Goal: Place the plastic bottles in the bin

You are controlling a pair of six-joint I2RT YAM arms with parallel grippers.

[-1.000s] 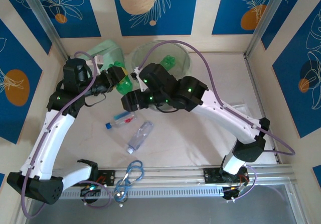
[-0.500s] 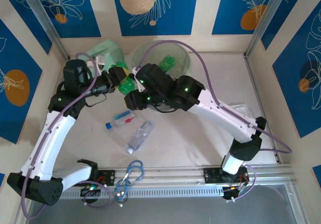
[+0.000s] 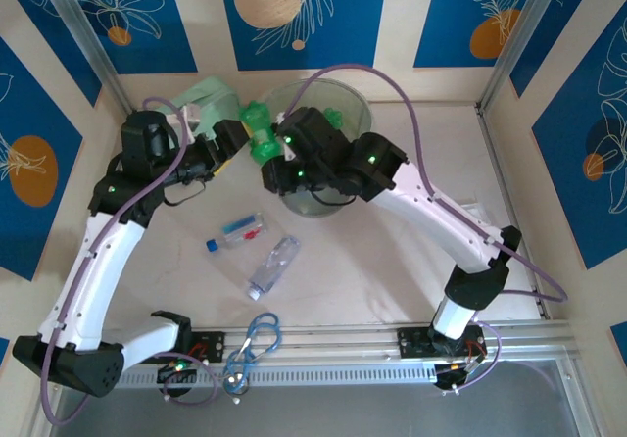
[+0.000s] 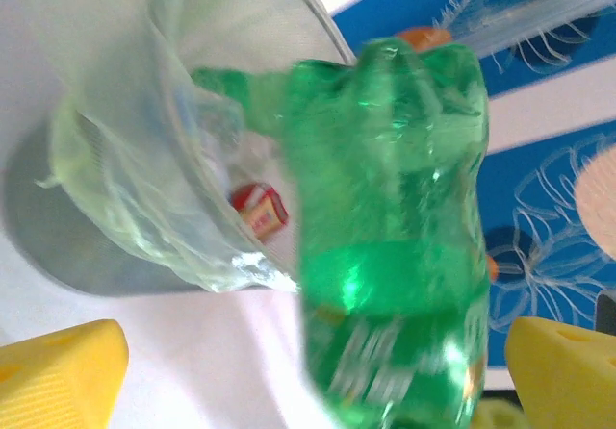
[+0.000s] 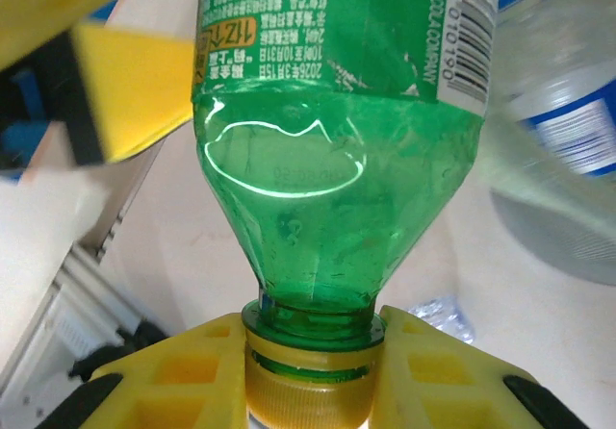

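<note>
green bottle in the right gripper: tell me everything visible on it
The green bottle is translucent green plastic with a yellow cap and a printed label with a barcode; it looks empty. The right gripper is shut on its neck and cap, holding it off the table at the bin's left rim. The left gripper stands open around its body; whether it touches is unclear.

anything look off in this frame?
Mildly odd: the green bottle hangs pinched only by its yellow cap in the right gripper, beside the bin rim, with the left gripper open around it. A looped blue cord, not a bottle, lies by the near rail.
</note>
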